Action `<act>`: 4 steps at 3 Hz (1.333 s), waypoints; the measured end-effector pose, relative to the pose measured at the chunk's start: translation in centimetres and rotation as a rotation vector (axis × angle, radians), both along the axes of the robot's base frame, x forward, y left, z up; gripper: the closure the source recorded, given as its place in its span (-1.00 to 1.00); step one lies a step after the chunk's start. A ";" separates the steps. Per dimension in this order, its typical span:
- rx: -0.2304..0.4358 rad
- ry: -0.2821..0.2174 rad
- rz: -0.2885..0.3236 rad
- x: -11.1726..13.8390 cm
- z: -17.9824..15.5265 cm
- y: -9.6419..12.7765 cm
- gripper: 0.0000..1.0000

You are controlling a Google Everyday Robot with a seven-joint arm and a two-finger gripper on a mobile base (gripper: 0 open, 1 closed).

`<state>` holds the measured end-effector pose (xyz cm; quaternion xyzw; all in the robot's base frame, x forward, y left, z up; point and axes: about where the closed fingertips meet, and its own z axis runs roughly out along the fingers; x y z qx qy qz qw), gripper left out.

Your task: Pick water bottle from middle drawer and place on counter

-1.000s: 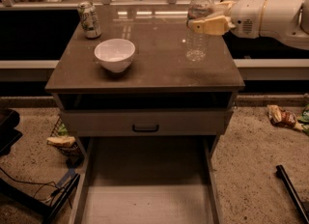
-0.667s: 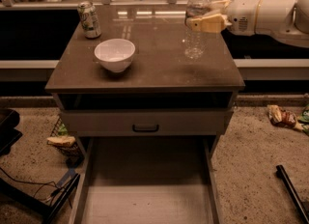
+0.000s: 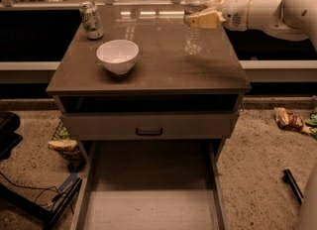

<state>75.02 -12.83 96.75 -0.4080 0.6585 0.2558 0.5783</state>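
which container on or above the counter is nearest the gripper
The clear plastic water bottle, clasped by the gripper; the green soda can and white bowl stand well apart.

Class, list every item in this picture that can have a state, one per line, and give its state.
water bottle: upright, capped, held just above the counter, right rear part.
tool: at the bottle's upper half, shut on it.
middle drawer: pulled out.
drawer front with the black handle: shut.
soda can: upright, at the counter's left rear corner.
bowl: right way up on the counter.
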 end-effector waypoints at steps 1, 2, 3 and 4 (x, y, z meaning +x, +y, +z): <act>0.012 0.000 -0.001 1.5 -0.9 -0.1 1.00; 0.032 0.003 -0.008 2.3 -2.1 -0.8 1.00; 0.041 0.017 -0.013 2.6 -3.3 -1.3 1.00; 0.039 0.077 -0.005 3.1 -6.0 -1.3 1.00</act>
